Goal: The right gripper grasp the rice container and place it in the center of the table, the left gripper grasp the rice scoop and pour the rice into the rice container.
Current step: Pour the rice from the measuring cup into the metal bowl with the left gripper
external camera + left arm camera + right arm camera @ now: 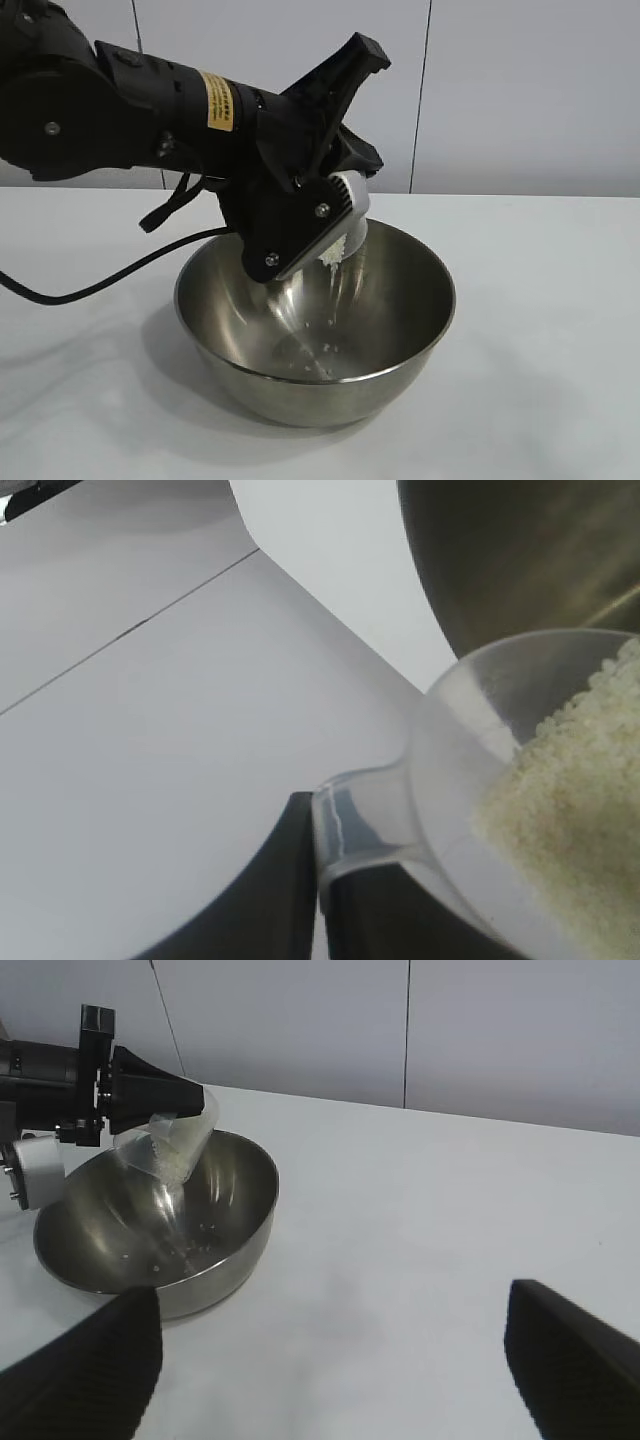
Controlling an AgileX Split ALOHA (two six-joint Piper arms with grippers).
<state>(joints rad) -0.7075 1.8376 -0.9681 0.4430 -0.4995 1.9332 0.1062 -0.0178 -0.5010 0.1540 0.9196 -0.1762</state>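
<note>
The rice container [315, 330], a round polished stainless-steel bowl with a rolled rim, stood on the smooth white table [540, 330]. Over its rim nearest the left arm, the left gripper [335, 215] was clamped on the little handle of the rice scoop [345, 235], a translucent plastic cup tipped mouth-down. White rice [330, 257] was heaped at the scoop's lip, and a few loose grains lay on the bowl's mirror-like floor. The right gripper [330, 1360] waited well apart from the bowl, its tapered black fingers spread wide and empty.
</note>
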